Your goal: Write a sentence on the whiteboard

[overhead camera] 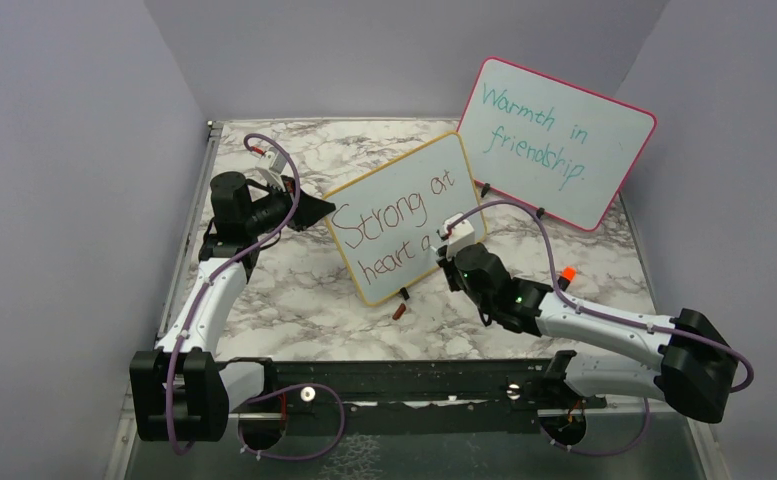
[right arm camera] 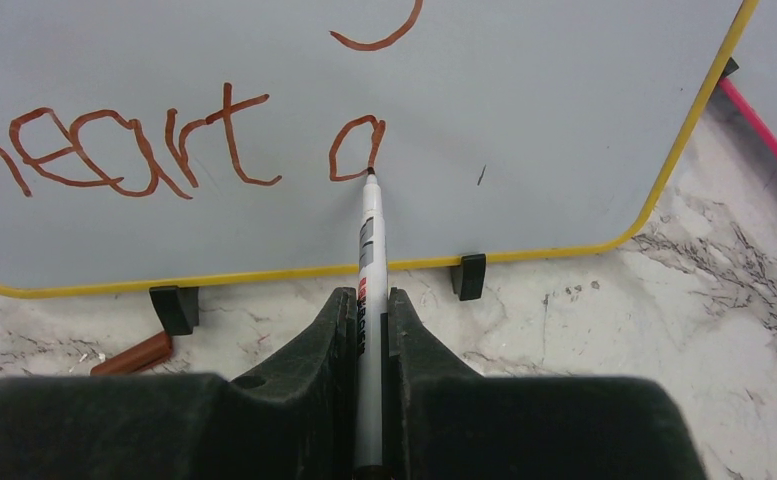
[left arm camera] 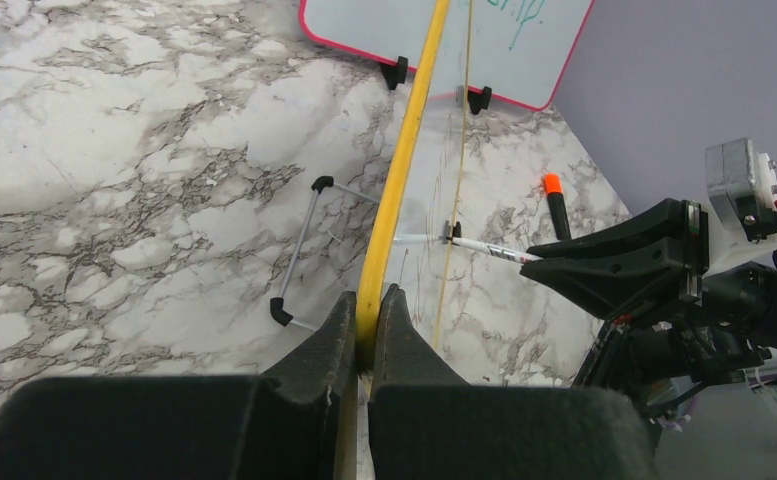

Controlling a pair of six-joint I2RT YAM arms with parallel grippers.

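Holding one white marker (right arm camera: pixel 369 230) tight in my right gripper (right arm camera: pixel 369 300), I press its tip on the whiteboard (overhead camera: pixel 442 172), right at the bottom of a small letter "a". My two fingers are squeezed on the marker, one on each side. My left gripper (left arm camera: pixel 369 300) is pinched shut on the yellow side edge of the same board. The whiteboard stands propped up on the marble table (overhead camera: pixel 294 290), near the middle, between my two arms. The sentence (overhead camera: pixel 389 215) is in red-brown ink and has three whole words, "Strong at heart", and then that one "a". I count two boards: mine, and one pink-framed board (overhead camera: pixel 554 140) behind it with three teal words, "Warmth in friendship." I see two black feet (right arm camera: pixel 471 276) under the bottom edge of my board. One red-brown cap (right arm camera: pixel 132 353) lies on the table just beside one of those feet. One more marker with an orange end (overhead camera: pixel 567 273) lies on the table to my right.
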